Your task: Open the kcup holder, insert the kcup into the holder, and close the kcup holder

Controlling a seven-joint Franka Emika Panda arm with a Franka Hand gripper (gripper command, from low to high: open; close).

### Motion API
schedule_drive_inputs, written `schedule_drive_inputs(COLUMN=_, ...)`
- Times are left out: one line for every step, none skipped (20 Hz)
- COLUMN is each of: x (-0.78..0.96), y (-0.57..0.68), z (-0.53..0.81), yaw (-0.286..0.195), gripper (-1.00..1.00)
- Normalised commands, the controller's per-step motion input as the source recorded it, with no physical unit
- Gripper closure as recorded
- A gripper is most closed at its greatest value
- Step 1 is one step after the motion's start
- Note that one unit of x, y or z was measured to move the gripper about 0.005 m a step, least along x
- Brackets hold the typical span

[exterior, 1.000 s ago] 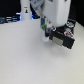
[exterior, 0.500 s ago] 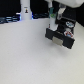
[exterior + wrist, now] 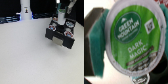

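The kcup (image 3: 131, 37) fills the wrist view: a shiny green lid printed "Green Mountain Dark Magic", very close to the camera, its white cup hidden behind the lid. The kcup holder (image 3: 60, 34), a black box with a pale front patch, stands at the exterior view's right, with pale round spots on its top. My gripper (image 3: 61, 16) hangs just above the holder's far side and appears shut on the kcup. Its fingertips show beside the lid in the wrist view. The kcup is too small to make out in the exterior view.
A tall white post with a black mark (image 3: 25, 9) stands at the back on the exterior view's left. The white table (image 3: 25, 55) spreads in front of the holder. A dark background runs along the far edge.
The arm has moved toward the exterior view's right and now hangs over the holder's far side. The holder looks about where it was.
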Motion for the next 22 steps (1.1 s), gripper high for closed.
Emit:
schedule_drive_inputs(x=-0.03, y=0.55, z=-0.02, yaw=0.075, gripper=1.00)
schedule_drive_inputs(x=-0.04, y=0.54, z=-0.03, yaw=0.077, gripper=1.00)
schedule_drive_inputs(x=-0.03, y=0.55, z=-0.02, yaw=0.078, gripper=1.00)
schedule_drive_inputs(x=-0.03, y=0.54, z=-0.01, yaw=0.082, gripper=1.00)
schedule_drive_inputs(x=-0.05, y=0.51, z=-0.03, yaw=0.094, gripper=1.00)
schedule_drive_inputs(x=-0.07, y=0.48, z=-0.04, yaw=0.105, gripper=1.00)
schedule_drive_inputs(x=-0.09, y=0.41, z=-0.06, yaw=0.113, gripper=1.00)
schedule_drive_inputs(x=-0.13, y=0.37, z=-0.07, yaw=0.117, gripper=1.00)
schedule_drive_inputs(x=-0.18, y=0.33, z=-0.05, yaw=0.138, gripper=1.00)
schedule_drive_inputs(x=-0.20, y=0.32, z=-0.06, yaw=0.135, gripper=1.00)
schedule_drive_inputs(x=-0.20, y=0.33, z=-0.07, yaw=0.131, gripper=1.00)
schedule_drive_inputs(x=-0.20, y=0.33, z=-0.07, yaw=0.128, gripper=1.00)
schedule_drive_inputs(x=-0.23, y=0.30, z=-0.07, yaw=0.127, gripper=1.00)
schedule_drive_inputs(x=-0.19, y=0.29, z=-0.07, yaw=0.121, gripper=1.00)
schedule_drive_inputs(x=-0.19, y=0.21, z=-0.10, yaw=0.116, gripper=1.00)
schedule_drive_inputs(x=-0.16, y=0.18, z=-0.10, yaw=0.110, gripper=1.00)
schedule_drive_inputs(x=-0.13, y=0.09, z=-0.17, yaw=0.097, gripper=1.00)
schedule_drive_inputs(x=-0.10, y=0.05, z=-0.19, yaw=0.081, gripper=1.00)
schedule_drive_inputs(x=-0.11, y=0.04, z=-0.21, yaw=0.075, gripper=1.00)
schedule_drive_inputs(x=-0.07, y=0.01, z=-0.23, yaw=0.060, gripper=1.00)
schedule_drive_inputs(x=-0.04, y=0.01, z=-0.26, yaw=0.053, gripper=1.00)
schedule_drive_inputs(x=-0.01, y=0.00, z=-0.28, yaw=0.047, gripper=1.00)
